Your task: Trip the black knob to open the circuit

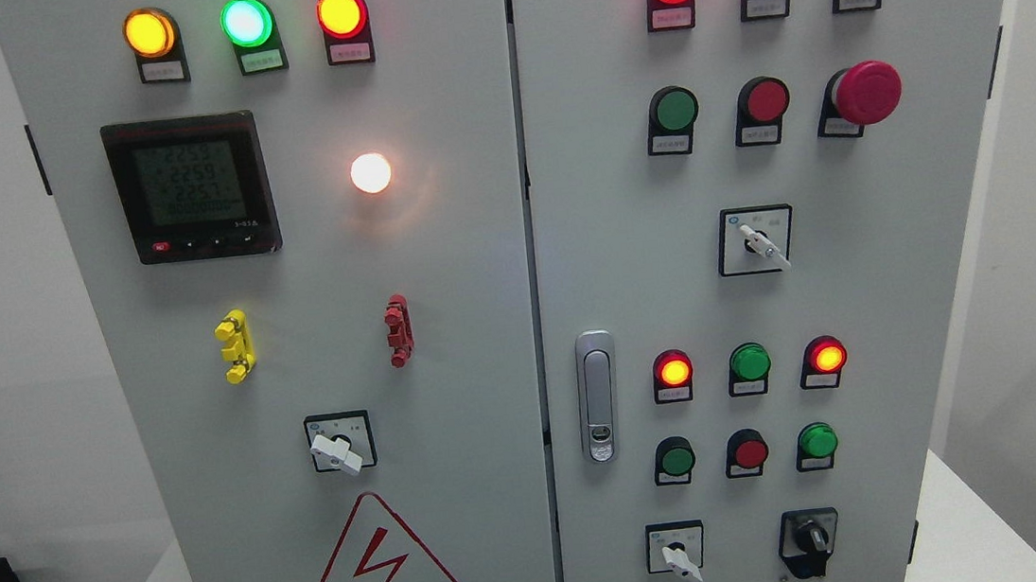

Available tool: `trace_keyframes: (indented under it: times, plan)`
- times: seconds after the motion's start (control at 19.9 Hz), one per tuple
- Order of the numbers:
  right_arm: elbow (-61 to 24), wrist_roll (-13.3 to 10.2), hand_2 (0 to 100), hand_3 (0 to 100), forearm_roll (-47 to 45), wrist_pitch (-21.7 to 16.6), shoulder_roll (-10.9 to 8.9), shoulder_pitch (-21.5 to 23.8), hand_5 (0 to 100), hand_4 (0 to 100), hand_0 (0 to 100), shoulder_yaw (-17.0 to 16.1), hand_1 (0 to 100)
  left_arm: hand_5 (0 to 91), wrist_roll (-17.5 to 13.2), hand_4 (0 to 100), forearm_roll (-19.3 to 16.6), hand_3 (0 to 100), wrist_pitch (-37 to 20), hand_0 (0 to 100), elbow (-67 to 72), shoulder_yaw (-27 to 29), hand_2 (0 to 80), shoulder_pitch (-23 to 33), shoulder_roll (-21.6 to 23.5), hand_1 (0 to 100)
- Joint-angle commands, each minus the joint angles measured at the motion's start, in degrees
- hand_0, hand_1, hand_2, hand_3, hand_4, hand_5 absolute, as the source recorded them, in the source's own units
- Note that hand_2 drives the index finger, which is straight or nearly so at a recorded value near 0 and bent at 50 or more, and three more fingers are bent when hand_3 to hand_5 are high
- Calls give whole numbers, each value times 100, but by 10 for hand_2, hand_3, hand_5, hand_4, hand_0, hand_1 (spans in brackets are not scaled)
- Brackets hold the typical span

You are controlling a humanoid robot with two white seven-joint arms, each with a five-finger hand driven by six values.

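Black knob [809,540] at panel's 5 o'clock: small, stiff, fixed; pinch its raised rib to twist. No hand in view, state unknown.

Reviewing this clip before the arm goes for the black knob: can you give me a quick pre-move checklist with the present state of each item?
1. Black knob in view, lower right of the right door: ok.
2. Nothing covering the knob: ok.
3. Knob set apart from the white-handled switch beside it: ok.
4. Either robot hand in view and lined up: not ok, neither shows.
5. Which position the knob is now set to: cannot tell, pointer too dark.
6. Red mushroom button well away from the knob, high on the door: ok.
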Motion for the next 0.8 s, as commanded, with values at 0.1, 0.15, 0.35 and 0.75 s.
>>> trace_keyframes:
  times: [0.1, 0.15, 0.35, 0.75]
  plan:
    - [8, 30, 0, 0, -3, -34, 10, 70, 0, 0, 17, -13, 246, 0, 2, 0, 14, 0, 7, 120, 6, 5, 0, -11, -5, 389]
    - [8, 30, 0, 0, -3, -34, 10, 87, 0, 0, 17, -13, 247, 0, 2, 0, 14, 0, 7, 120, 6, 5, 0, -3, -5, 389]
    - [-9, 48, 0, 0, -21, -51, 10, 105, 0, 0, 17, -31, 247, 0, 2, 0, 14, 0, 7, 120, 6, 5, 0, -3, -5, 389]
    - [-53, 127, 0, 0, -38, -735, 2, 87, 0, 0, 18, -153, 253, 0, 2, 0, 14, 0, 7, 120, 6, 5, 0, -3, -5, 389]
